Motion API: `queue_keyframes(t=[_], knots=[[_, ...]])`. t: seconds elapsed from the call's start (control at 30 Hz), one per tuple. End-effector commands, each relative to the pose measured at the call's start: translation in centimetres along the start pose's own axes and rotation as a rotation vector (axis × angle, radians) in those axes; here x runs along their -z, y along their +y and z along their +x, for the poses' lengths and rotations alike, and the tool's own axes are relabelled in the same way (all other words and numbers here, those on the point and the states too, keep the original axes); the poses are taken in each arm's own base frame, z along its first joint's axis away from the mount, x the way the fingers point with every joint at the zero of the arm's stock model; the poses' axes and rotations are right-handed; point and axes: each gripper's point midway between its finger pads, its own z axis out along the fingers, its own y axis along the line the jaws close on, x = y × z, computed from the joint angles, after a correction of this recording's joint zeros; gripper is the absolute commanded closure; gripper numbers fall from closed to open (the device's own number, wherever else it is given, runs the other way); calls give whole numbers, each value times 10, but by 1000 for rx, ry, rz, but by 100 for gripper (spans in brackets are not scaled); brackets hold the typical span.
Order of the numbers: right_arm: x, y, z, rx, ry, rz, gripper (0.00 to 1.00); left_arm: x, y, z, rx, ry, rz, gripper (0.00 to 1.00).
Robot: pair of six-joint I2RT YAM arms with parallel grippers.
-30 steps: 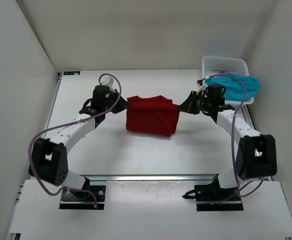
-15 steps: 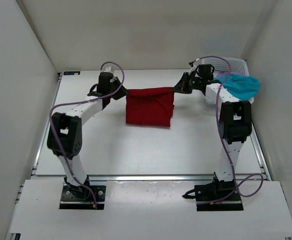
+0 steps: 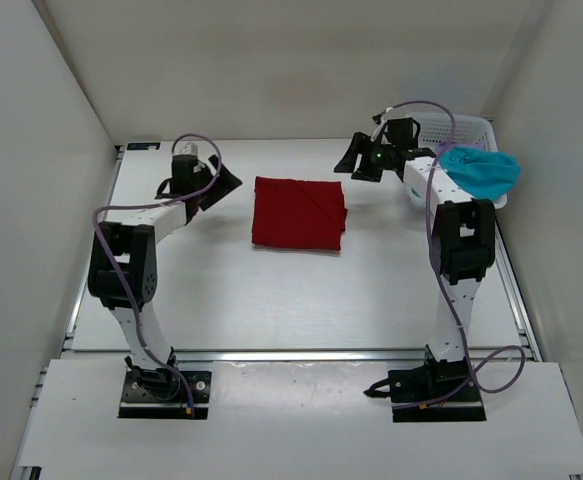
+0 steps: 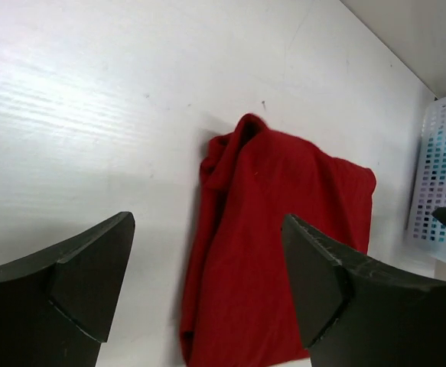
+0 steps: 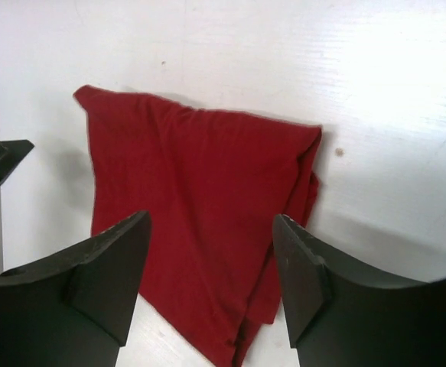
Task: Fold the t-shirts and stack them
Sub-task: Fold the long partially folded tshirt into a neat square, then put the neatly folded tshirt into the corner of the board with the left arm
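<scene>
- The left claw [image 3: 219,184] stands wide open, with nothing between its fingers [image 4: 77,279]. It hangs over the table [image 3: 271,290], clear of any cloth.
- The right claw [image 3: 355,163] is spread less wide and grips nothing either.
- The red t-shirt [image 3: 299,213] lies folded into a rough rectangle on the table between the two claws, touching neither.
- The teal t-shirt [image 3: 481,170] is draped over the rim of the white mesh basket [image 3: 441,128]. It lies on the right claw's outer side, away from the red one.
- The table is white and faintly grained, and plain pale walls [image 3: 271,70] close it in on three sides.
</scene>
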Motion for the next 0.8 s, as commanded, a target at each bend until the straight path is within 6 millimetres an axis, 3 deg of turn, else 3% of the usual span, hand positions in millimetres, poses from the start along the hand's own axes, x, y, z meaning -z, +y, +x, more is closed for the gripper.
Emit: queue_keyframes(t=[0.0,0.07,0.17,0.23,0.4,0.43,0.5,0.53,0.6,0.67,0.7,0.73,0.77], knots=[[43,50,-19,112,-122,-21,36,22,-6,5,-1,16,97,10],[57,69,-10,125,-153,-61,36,20,-3,26,-19,58,113,7],[67,79,12,86,-171,-127,35,10,-6,58,-48,143,172,5],[66,82,33,75,-159,-151,36,4,-11,77,-73,197,199,5],[67,86,60,74,-110,-168,36,-13,-23,106,-96,286,266,14],[70,89,59,85,-128,-183,36,-19,-24,110,-93,296,264,20],[71,93,67,85,-123,-196,37,-30,-23,109,-105,289,241,54],[75,97,72,86,-122,-214,38,-34,-25,119,-85,308,232,59],[76,103,85,74,-107,-246,38,-39,-34,118,-34,299,271,78],[79,111,108,67,-87,-303,40,-47,-49,108,8,271,312,89],[86,119,109,73,-104,-329,40,-52,-54,101,8,258,303,95],[86,115,122,58,-87,-327,40,-57,-53,100,-2,254,287,98],[89,115,131,62,-78,-333,40,-63,-53,86,-10,234,263,100]])
